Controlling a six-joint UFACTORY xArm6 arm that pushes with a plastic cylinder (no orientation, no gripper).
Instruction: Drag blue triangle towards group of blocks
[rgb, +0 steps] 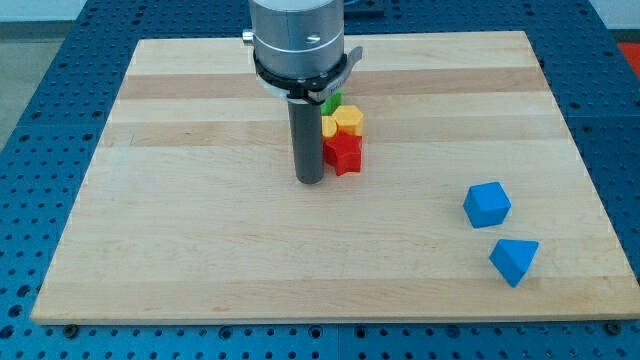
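The blue triangle (514, 260) lies near the board's lower right corner. A blue cube (487, 204) sits just above and left of it. A group of blocks stands at the upper middle: a red star-shaped block (345, 153), a yellow block (347, 120) above it, and a green block (331, 102) partly hidden behind the arm. My tip (310, 181) rests on the board just left of the red block, far to the left of the blue triangle.
The wooden board (200, 240) lies on a blue perforated table (30, 120). The arm's grey round body (298, 40) hangs over the board's upper middle and hides part of the group.
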